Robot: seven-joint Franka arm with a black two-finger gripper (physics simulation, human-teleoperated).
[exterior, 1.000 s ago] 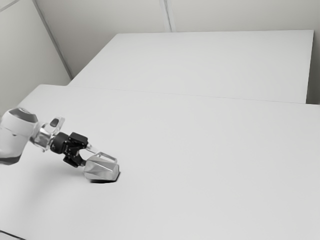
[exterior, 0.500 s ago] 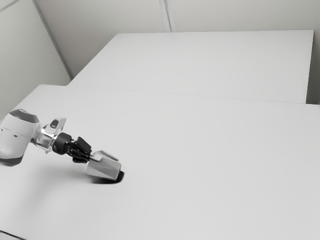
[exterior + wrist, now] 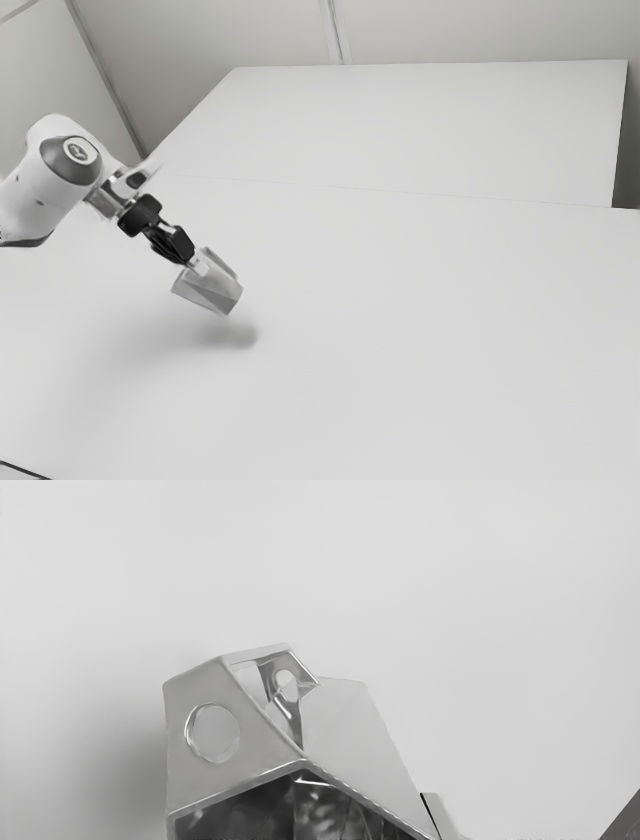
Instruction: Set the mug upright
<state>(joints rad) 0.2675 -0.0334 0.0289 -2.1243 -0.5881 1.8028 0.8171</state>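
Tilted mug [image 3: 217, 293] aloft in the grip of the pincer [image 3: 200, 267], mouth partly beyond the wrist view's edge

The worktop [image 3: 430, 320] is lit brightly and evenly. A soft-edged shadow [image 3: 236, 336] is cast beneath the mug [image 3: 208, 290], well apart from the worktop's far edge. In the wrist view, white glints are caught along the mug's rim, its interior left dark.
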